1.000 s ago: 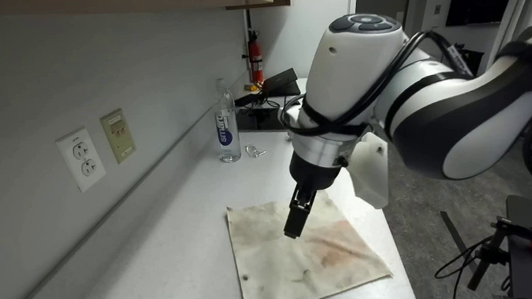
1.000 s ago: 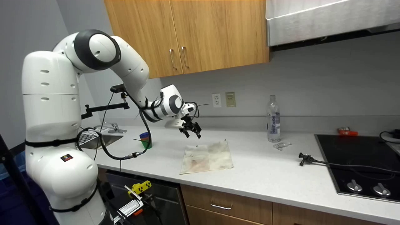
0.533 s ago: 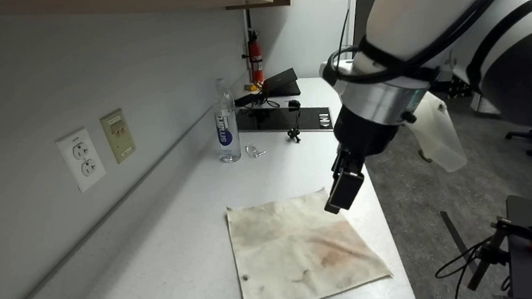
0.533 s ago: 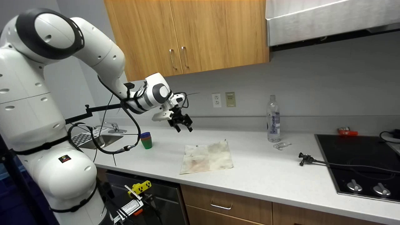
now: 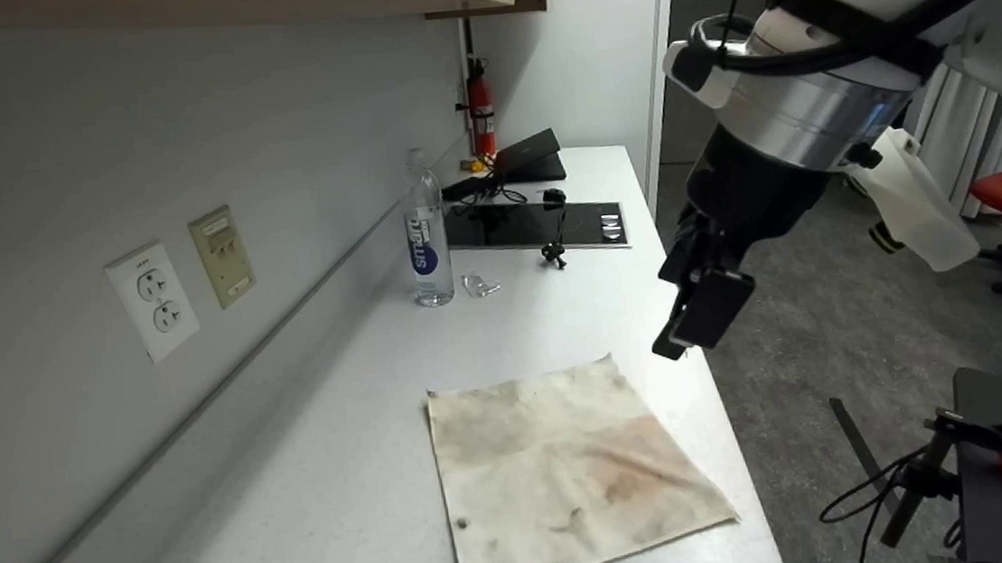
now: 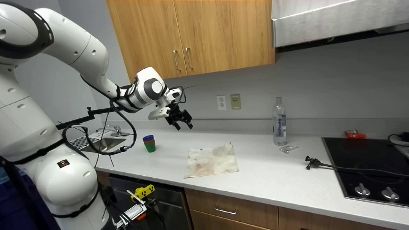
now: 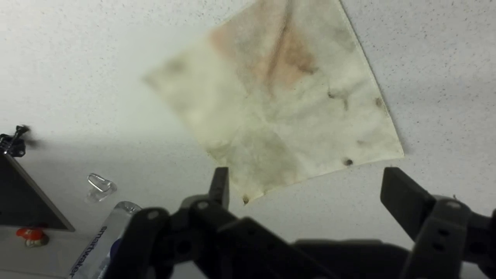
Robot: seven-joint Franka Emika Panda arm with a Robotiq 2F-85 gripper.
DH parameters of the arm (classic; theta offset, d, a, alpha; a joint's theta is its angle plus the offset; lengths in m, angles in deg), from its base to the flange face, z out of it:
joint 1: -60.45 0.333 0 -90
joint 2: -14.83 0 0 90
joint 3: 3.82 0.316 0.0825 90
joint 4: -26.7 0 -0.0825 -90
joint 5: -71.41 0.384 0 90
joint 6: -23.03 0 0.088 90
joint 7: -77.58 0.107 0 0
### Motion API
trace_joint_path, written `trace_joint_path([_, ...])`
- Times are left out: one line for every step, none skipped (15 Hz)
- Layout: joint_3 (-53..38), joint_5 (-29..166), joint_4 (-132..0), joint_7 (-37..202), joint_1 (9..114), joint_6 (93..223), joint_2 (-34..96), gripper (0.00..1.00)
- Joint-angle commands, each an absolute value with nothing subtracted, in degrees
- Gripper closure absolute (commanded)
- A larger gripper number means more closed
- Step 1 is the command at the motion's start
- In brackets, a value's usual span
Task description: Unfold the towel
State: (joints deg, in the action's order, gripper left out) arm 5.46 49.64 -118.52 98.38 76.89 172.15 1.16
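The towel is cream-coloured with pink and grey stains and lies spread flat on the counter. It shows in both exterior views [image 5: 564,485] [image 6: 211,161] and in the wrist view [image 7: 310,112]. Its outline is a rough four-sided sheet, with slight creases and small lifted corners. My gripper is open and empty in the wrist view [image 7: 306,170], its fingers wide apart. In both exterior views, the gripper [image 5: 687,338] [image 6: 184,126] hangs above the counter, raised and away from the towel, touching nothing.
A clear water bottle [image 6: 279,126] stands near the wall, with a small clear plastic piece [image 6: 288,149] beside it. Stacked coloured cups [image 6: 149,143] stand near the sink [image 6: 108,144]. A black cooktop [image 6: 370,159] and a black cable mount [image 6: 314,162] lie farther along. Wooden cabinets [image 6: 220,35] hang above.
My gripper has moved up and away from above the towel, toward the arm's base and the counter's front edge. The towel has stayed in place, and the gripper stays open.
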Motion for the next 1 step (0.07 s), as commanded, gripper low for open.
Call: trace_joint_path([8.48,51.1,-118.67,97.27,73.91,172.3,0.96,0.0])
